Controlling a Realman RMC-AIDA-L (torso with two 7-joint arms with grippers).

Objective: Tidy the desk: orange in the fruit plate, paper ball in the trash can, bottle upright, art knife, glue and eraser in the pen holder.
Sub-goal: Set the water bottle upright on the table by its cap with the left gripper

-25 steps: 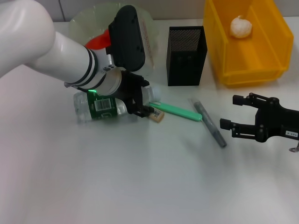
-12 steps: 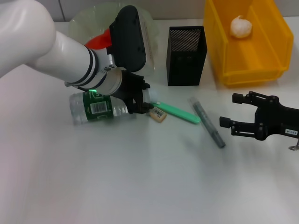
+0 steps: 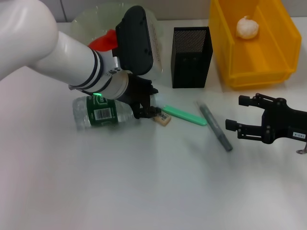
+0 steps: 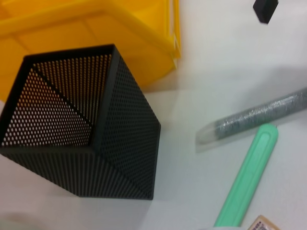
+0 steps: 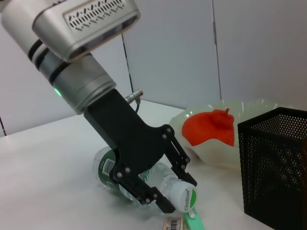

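Left gripper (image 5: pixel 168 184) with its two black fingers (image 5: pixel 180 165) closed around the neck of the bottle (image 3: pixel 98 111), just behind the white-and-green cap (image 5: pixel 183 199); the bottle lies on its side on the white desk (image 3: pixel 144 182), base pointing away from the pen holder (image 3: pixel 191 56). Thin clear plastic of this kind probably dents under pressure and slides readily, so the stiffer neck looks the sounder hold for tipping it upright. The eraser (image 3: pixel 162 118) and a green art knife (image 3: pixel 184 115) lie just beside the cap. Right gripper (image 3: pixel 240 115), fingers spread, hovers near the trash can (image 3: pixel 276 72), holding nothing.
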